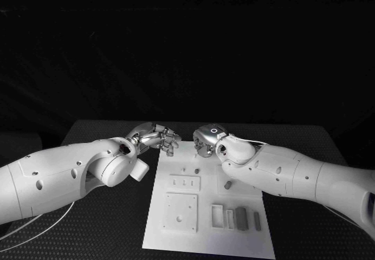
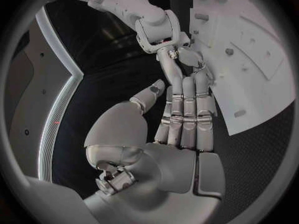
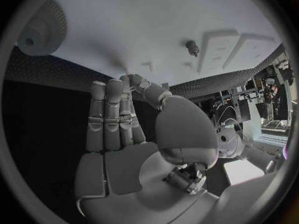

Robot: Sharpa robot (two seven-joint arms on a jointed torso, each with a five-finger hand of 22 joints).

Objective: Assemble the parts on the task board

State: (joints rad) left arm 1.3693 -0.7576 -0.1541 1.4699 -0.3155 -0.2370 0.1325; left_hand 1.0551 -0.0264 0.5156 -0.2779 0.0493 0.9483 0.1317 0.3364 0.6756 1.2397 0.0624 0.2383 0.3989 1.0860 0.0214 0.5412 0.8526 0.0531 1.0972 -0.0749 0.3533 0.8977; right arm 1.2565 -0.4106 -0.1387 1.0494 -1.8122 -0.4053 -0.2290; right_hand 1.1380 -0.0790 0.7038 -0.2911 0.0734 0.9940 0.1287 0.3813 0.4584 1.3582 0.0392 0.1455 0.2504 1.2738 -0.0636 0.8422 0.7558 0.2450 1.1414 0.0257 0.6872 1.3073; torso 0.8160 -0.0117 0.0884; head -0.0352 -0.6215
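The white task board lies in the middle of the black table. Grey parts stand near its front right, and one small part sits mid-board. My left hand hovers at the board's far left corner. In the left wrist view, the left hand has straight fingers held side by side with nothing in them, reaching to the board edge. My right hand is at the far edge just beside it, its fingers and thumb closed on a small part at the board. A small peg stands there.
Rectangular recesses and slots take up the board's near half. Black table surrounds the board on both sides. The right hand lies close to the left fingertips. A round raised piece sits near one board corner.
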